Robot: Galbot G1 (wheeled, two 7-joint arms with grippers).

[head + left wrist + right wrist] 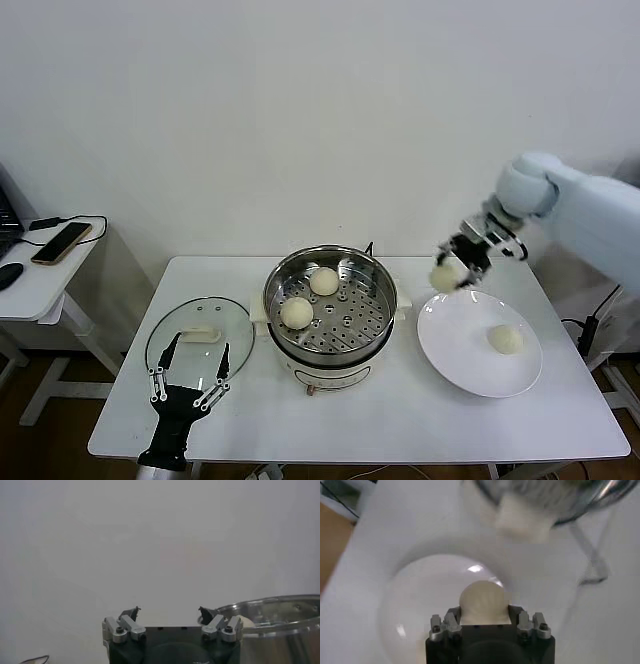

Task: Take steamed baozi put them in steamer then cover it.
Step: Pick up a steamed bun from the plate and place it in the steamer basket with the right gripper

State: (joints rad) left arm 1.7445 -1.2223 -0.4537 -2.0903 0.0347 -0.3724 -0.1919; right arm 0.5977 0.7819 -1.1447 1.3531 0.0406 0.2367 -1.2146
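white rectangular table (400,440) carries everything. round shiny stainless-steel steamer basket (345,262) with a perforated floor sits mid-table on a cream-white pot base (330,375). two small round cream-white baozi buns are inside it, one toward the back (323,281), one nearer the front-left (296,312).

right gripper (452,272) hangs in the air above the far-left edge of the flat round white plate (450,350), between plate and steamer, pinching a third cream-white bun (446,276). a fourth bun (505,339) lies on the plate toward its right side.

head view shows the grip only small. right wrist view shows it closer: bun (484,602) squeezed between the two fingers (451,621), pleated surface visible, plate (420,600) under it, steamer rim (545,500) and pot base handle (522,522) beyond.

round clear glass lid (185,330) with a cream handle (199,334) lies flat on the table left of the steamer; only the head view shows it. left gripper (188,375) hangs raised at the table's front-left, over the lid's near edge, fingers spread wide, nothing between them. left wrist view confirms the spread fingers (131,614) and catches the steamer rim (280,602) off to one side, mostly blank wall otherwise.

small side table (30,285) at far left with a phone in an orange case (61,243), head view only.
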